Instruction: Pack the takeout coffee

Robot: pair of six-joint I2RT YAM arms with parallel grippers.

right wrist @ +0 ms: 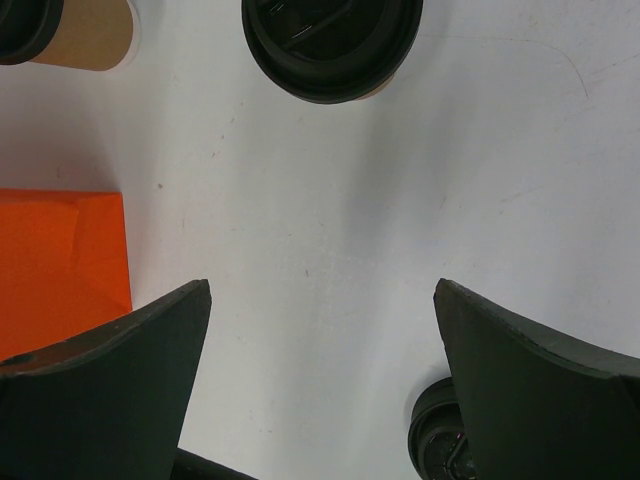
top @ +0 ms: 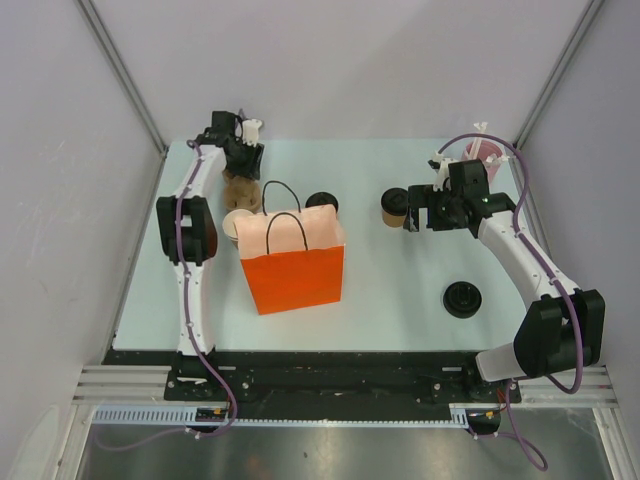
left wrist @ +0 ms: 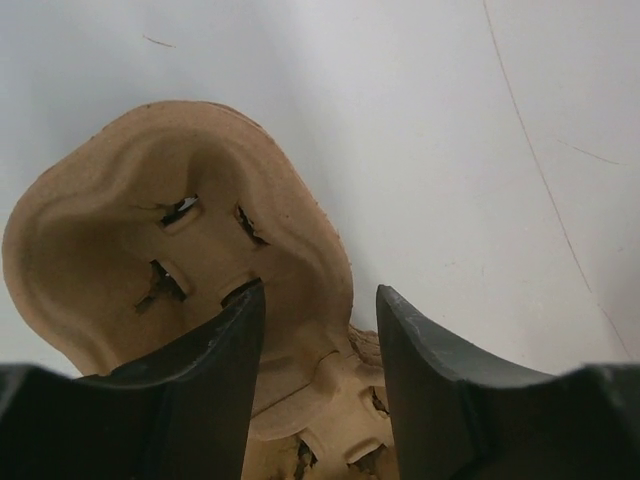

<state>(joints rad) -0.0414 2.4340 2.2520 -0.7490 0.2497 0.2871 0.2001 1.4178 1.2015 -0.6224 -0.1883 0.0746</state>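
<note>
Two takeout coffee cups, tan with black lids, stand on the table. One cup [top: 394, 208] [right wrist: 332, 45] is just ahead of my right gripper [top: 410, 217] [right wrist: 322, 287], which is open with only bare table between its fingers. The other cup [top: 321, 202] [right wrist: 70, 30] stands behind the upright orange bag [top: 295, 262] [right wrist: 60, 260]. At the far left, my left gripper [top: 243, 168] [left wrist: 320, 287] is half open at the brown pulp cup tray [top: 240, 190] [left wrist: 180, 220]. A ridge of the tray fills the gap between the fingers.
A pink cylinder with white straws [top: 483, 150] stands at the far right behind the right arm. A loose black lid [top: 463, 298] lies on the table at the near right. A pale open cup [top: 237, 222] sits by the bag's far left corner.
</note>
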